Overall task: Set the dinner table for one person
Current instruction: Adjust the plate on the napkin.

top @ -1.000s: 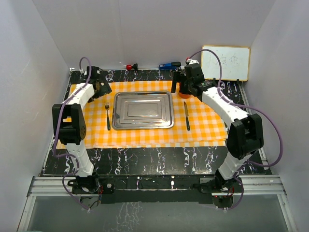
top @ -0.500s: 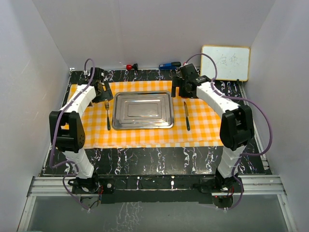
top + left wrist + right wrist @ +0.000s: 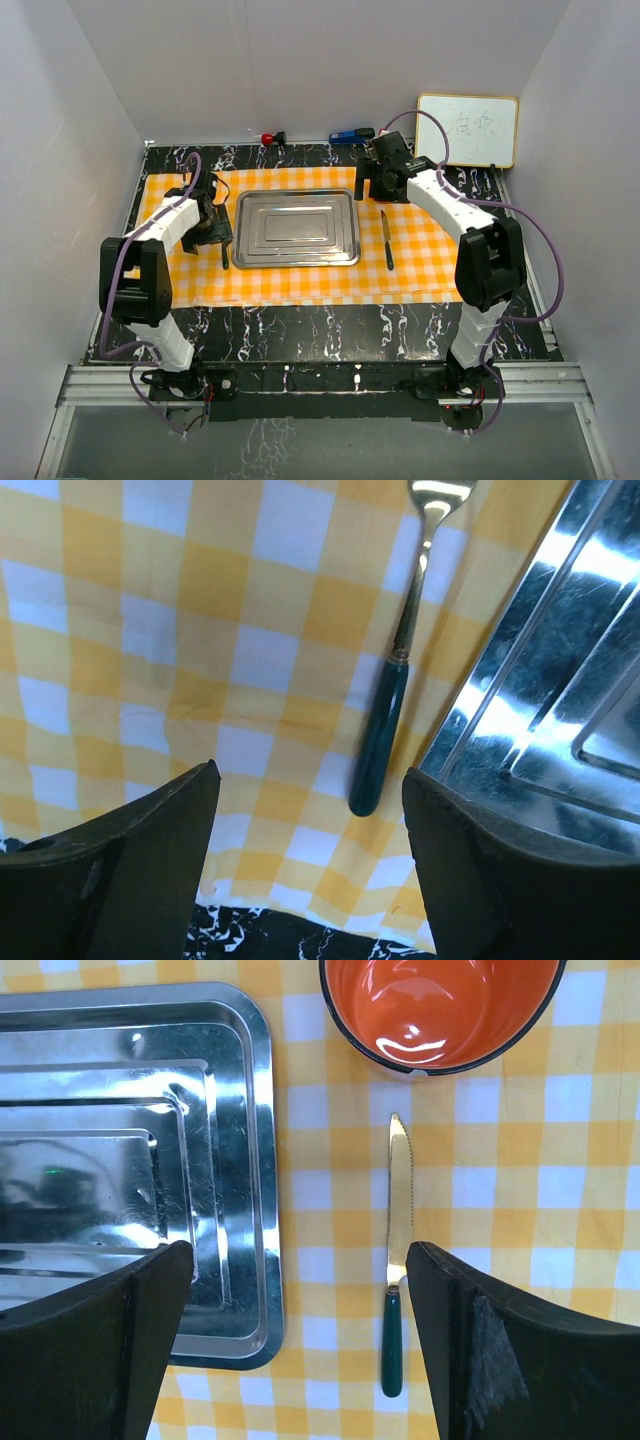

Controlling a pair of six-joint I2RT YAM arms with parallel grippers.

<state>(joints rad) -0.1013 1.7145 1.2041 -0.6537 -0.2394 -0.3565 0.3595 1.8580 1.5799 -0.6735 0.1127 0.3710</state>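
The table (image 3: 330, 330) is the black, white-veined top, with my two bases bolted at its near edge. An orange-and-white checked cloth (image 3: 425, 262) covers its middle. That leaves a bare black strip along the near side and narrower strips at the other edges.

A steel tray (image 3: 296, 228) lies in the centre of the cloth, its long side running left to right. Just left of the tray lies a fork (image 3: 385, 715), dark green handle toward the near edge and head toward the far side. It is close beside the tray's left rim but apart from it. Just right of the tray lies a knife (image 3: 397, 1230) with a serrated blade, green handle near and tip far, also apart from the tray. Beyond the knife's tip stands an orange bowl (image 3: 440, 1005) with a dark rim, near the tip but not touching it.

My left jaws hang over the fork, open, with nothing between the fingers (image 3: 130, 870). The fork's handle shows on the cloth in the gap below them. My right jaws hang over the far right part of the cloth, above the knife and bowl. They are also open and hold nothing, fingers (image 3: 95, 1350) spread wide.

At the table's far edge lie a small red thing (image 3: 268, 138) and a blue thing (image 3: 350, 135). A whiteboard (image 3: 467, 130) leans at the far right corner, with faint writing I cannot read.
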